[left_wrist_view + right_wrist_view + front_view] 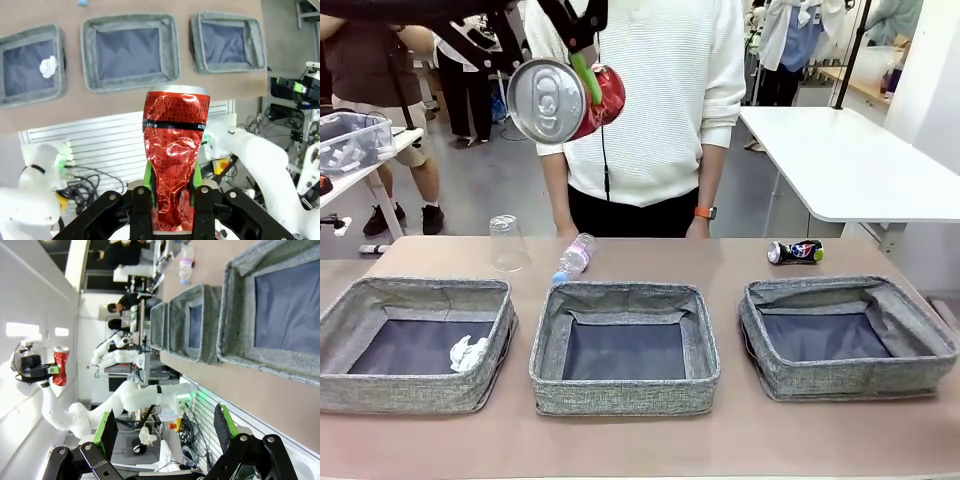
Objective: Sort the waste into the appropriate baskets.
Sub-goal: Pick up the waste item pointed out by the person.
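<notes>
Grip: left gripper (171, 176) pinches crushed red can (175, 145), long axis pointing 12 o'clock at middle basket (131, 84) below. Right gripper (166, 424) stands spread wide, empty.

I see 3 baskets in 1 row across the table (740, 440), toward my side: left basket (415, 290), middle basket (625, 395), right basket (850, 380), each apart from the next. The paper ball (468, 353) lies in the left basket, near its right wall. The cup (507, 243) stands behind the left basket's far right corner. The bottle (575, 255) lies just right of the cup, behind the middle basket's far left corner. The loose can (795, 252) lies on its side behind the right basket. The person (650, 110) stands behind the table's far edge, behind the middle basket. High above the table, in front of the person, the held can (175, 125) sits between the fingers of my left gripper (171, 180).
</notes>
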You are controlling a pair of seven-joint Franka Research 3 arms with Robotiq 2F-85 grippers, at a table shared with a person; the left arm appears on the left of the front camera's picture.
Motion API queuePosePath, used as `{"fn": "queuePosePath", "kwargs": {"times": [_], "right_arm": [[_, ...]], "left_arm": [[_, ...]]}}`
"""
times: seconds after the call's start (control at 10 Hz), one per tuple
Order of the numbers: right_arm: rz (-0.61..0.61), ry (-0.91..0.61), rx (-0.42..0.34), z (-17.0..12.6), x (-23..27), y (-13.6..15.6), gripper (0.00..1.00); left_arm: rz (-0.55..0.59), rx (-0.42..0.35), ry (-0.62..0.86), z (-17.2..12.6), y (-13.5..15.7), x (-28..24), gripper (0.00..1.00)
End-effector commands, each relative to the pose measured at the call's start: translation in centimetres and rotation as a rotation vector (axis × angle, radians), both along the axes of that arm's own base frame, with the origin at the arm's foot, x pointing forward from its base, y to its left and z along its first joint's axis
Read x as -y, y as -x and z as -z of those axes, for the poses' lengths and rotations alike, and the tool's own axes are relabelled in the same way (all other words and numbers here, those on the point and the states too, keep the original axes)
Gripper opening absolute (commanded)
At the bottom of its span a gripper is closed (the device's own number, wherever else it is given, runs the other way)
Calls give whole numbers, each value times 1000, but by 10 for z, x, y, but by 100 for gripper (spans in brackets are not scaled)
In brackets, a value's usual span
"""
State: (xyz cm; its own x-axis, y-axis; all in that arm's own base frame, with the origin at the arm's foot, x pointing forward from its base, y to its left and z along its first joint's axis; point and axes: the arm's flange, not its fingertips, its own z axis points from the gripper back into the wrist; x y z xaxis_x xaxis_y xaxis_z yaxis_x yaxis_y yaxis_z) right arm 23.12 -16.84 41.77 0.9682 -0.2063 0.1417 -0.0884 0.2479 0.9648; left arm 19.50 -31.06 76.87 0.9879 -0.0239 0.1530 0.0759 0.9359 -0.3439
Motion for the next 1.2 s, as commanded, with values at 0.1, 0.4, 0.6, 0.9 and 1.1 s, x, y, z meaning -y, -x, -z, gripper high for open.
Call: {"fn": "queuePosePath", "kwargs": {"times": [0.1,0.4,0.6,0.9,1.1], "right_arm": [[8,1,-5,-3,1,-2,100],[8,1,-5,-3,1,-2,100],[8,1,-5,-3,1,-2,100],[8,1,-5,-3,1,-2,100],[8,1,-5,-3,1,-2,100]], "left_arm": [[-104,-34,113,-13,-16,4,31],[-261,48,218,-20,-49,-2,31],[-309,79,219,-14,-62,-5,31],[-275,59,228,-23,-66,-7,31],[-275,59,228,-23,-66,-7,31]]}}
